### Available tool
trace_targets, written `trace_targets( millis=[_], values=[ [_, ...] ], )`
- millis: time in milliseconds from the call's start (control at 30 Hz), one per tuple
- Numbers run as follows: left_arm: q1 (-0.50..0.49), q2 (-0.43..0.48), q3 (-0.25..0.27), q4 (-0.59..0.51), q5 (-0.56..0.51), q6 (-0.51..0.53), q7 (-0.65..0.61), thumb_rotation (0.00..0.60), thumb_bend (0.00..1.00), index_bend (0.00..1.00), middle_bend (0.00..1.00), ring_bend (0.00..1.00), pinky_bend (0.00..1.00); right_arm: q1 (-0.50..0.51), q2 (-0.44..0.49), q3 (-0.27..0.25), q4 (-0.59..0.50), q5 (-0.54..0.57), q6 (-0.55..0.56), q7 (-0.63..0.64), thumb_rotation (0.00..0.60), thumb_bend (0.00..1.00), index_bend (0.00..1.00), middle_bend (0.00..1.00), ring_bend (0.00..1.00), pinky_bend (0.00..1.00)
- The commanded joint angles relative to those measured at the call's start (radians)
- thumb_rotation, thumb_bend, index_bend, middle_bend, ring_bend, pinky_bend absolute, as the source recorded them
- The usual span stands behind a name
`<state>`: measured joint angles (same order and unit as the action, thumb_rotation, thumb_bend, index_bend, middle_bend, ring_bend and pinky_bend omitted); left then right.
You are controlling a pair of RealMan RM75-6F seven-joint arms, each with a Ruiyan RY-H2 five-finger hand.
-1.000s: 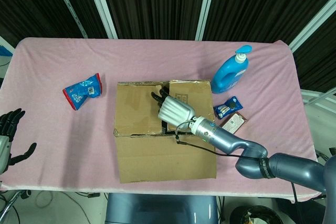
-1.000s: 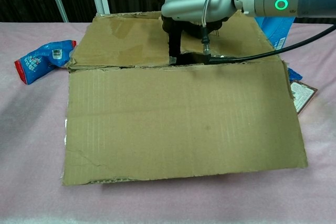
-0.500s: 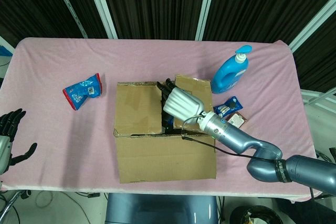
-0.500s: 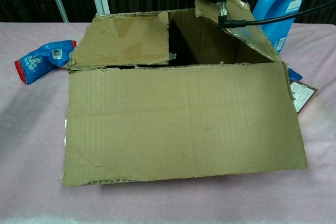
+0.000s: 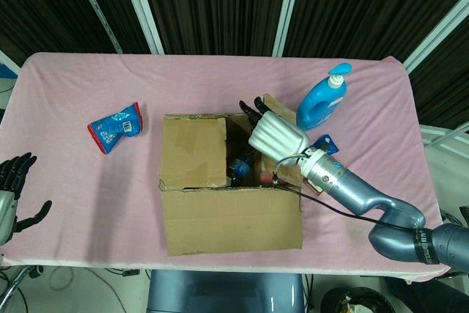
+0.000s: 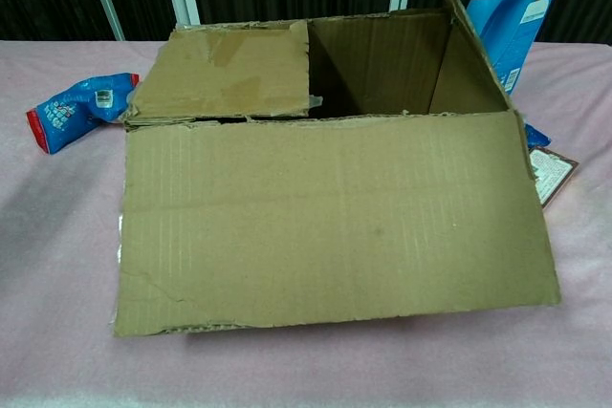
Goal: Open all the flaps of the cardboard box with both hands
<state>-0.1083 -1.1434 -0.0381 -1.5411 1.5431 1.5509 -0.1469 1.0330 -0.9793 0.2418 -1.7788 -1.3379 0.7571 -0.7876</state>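
Pink cloth covers the table (image 5: 73,203), and the cardboard box (image 5: 231,218) sits in the middle with its big front flap hanging open. A moment ago the right flap (image 6: 469,54) lay flat; now the right hand (image 5: 275,135), fingers partly curled, has pushed it up. Only the left flap (image 5: 194,150) stays shut, and the left hand (image 5: 11,188) waits far off, fingers spread.

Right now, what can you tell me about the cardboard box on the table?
The cardboard box is plain brown, creased and torn along its edges, and sits on the pink tablecloth. Its near flap is folded out toward the robot. Its left flap lies flat over the opening. The right hand touches the right flap, which stands nearly upright. Through the gap, something blue and something red show inside, too dim to name.
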Motion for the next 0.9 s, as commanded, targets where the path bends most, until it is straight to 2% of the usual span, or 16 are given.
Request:
trace_targets(
  millis=[33, 367, 733, 833, 900],
  values=[
    [0.001, 0.000, 0.001, 0.000, 0.002, 0.000, 0.002, 0.600, 0.27, 0.00, 0.03, 0.00, 0.06, -0.011, 0.035, -0.012, -0.014, 0.002, 0.010, -0.019, 0.600, 0.76, 0.44, 0.24, 0.03, 0.21],
    [0.005, 0.003, -0.001, -0.005, 0.001, -0.003, 0.016, 0.600, 0.27, 0.00, 0.03, 0.00, 0.06, -0.039, 0.142, -0.026, -0.044, 0.024, 0.020, -0.020, 0.600, 0.74, 0.43, 0.22, 0.03, 0.21],
    [0.007, 0.002, -0.003, -0.007, 0.000, -0.006, 0.021, 0.600, 0.27, 0.00, 0.03, 0.00, 0.06, -0.083, 0.223, -0.047, -0.064, -0.014, 0.039, 0.023, 0.600, 0.72, 0.41, 0.21, 0.03, 0.21],
    [0.007, 0.002, -0.004, -0.007, 0.000, -0.006, 0.023, 0.600, 0.27, 0.00, 0.03, 0.00, 0.06, -0.095, 0.238, -0.049, -0.066, -0.026, 0.048, 0.040, 0.600, 0.69, 0.39, 0.20, 0.03, 0.21],
    [0.007, 0.002, -0.005, -0.006, 0.000, -0.006, 0.023, 0.600, 0.27, 0.00, 0.03, 0.00, 0.06, -0.103, 0.248, -0.049, -0.067, -0.035, 0.053, 0.055, 0.600, 0.63, 0.37, 0.18, 0.03, 0.21]
  ],
)
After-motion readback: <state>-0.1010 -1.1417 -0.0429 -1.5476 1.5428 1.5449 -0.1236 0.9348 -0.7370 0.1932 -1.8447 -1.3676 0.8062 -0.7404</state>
